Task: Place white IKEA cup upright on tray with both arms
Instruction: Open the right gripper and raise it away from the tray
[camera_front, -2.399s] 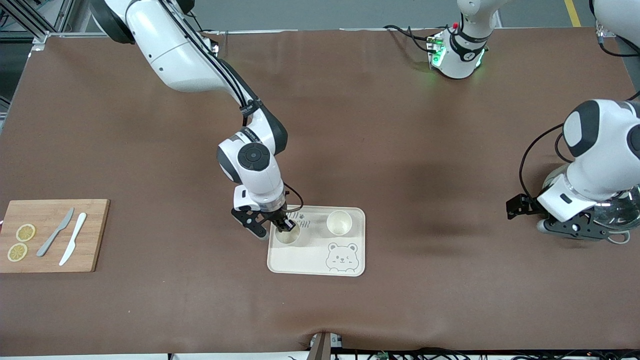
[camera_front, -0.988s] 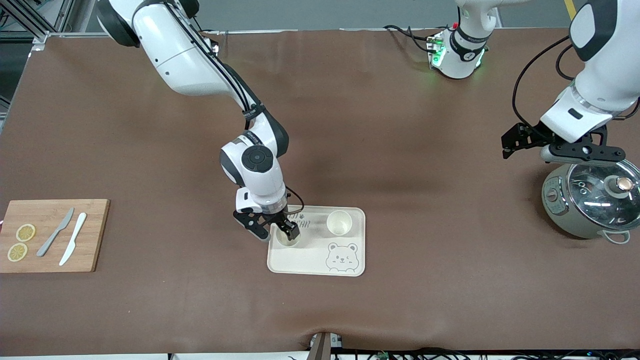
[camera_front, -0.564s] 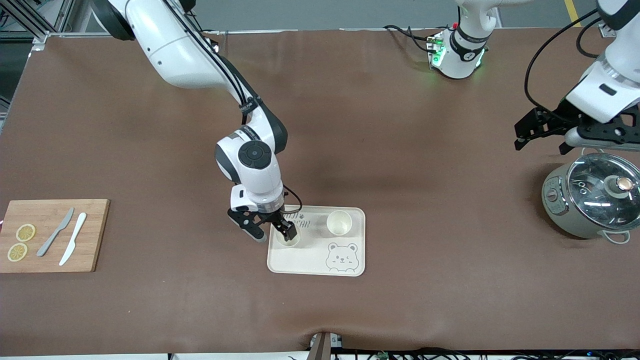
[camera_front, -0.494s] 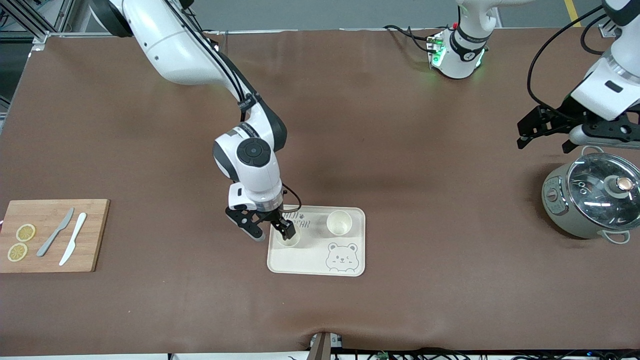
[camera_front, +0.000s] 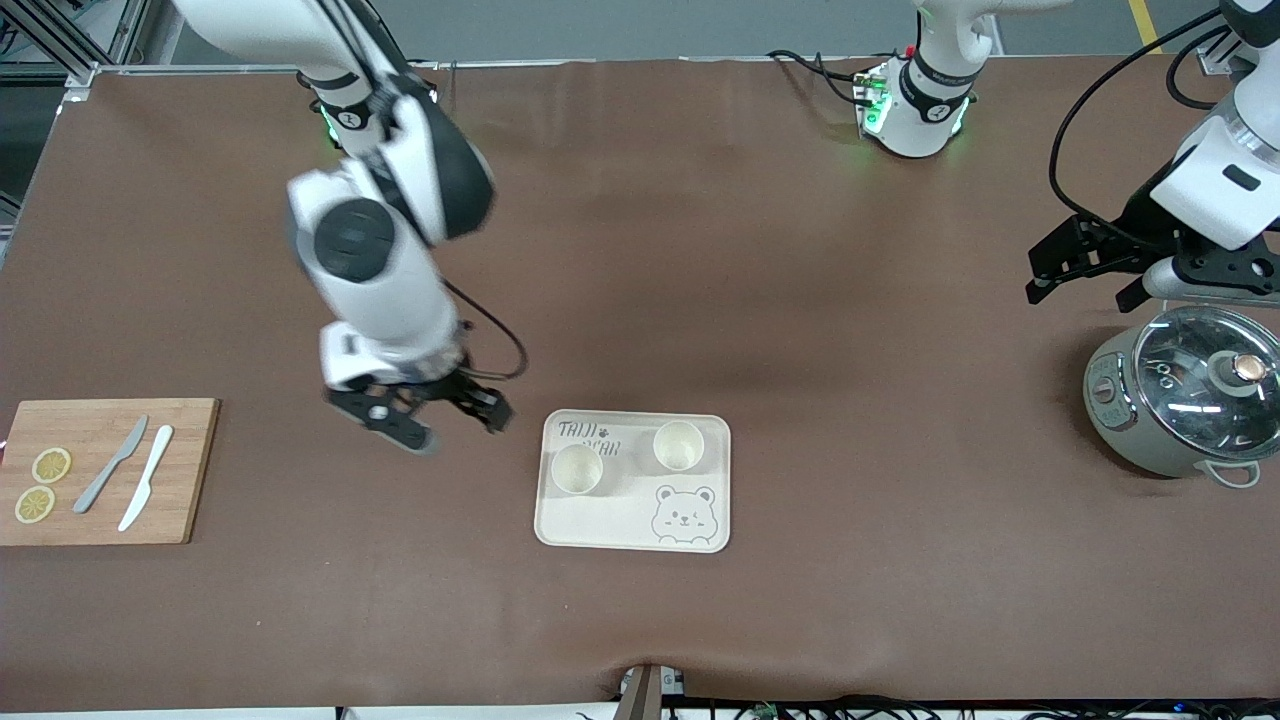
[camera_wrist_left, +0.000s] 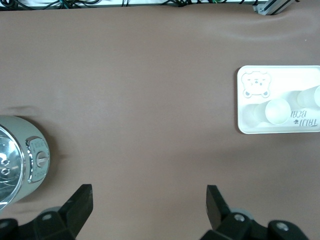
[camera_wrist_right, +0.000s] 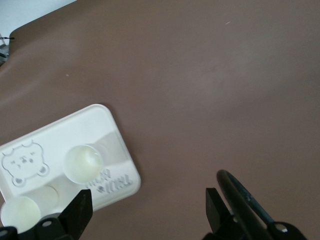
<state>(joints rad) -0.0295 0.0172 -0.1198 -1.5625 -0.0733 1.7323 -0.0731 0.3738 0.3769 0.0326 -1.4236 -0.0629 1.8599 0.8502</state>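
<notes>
The cream tray with the bear drawing lies near the table's middle. Two white cups stand upright on it: one toward the right arm's end, one toward the left arm's end. My right gripper is open and empty, up in the air over bare table beside the tray. The right wrist view shows the tray and both cups past the open right gripper. My left gripper is open and empty, up over the table beside the pot. The left wrist view shows the left gripper and the tray.
A grey cooking pot with a glass lid stands at the left arm's end; it also shows in the left wrist view. A wooden cutting board with two knives and lemon slices lies at the right arm's end.
My right gripper has let go of the cup on the tray, risen and swung away toward the right arm's end. My left gripper has lifted away from the pot and now hangs almost still.
</notes>
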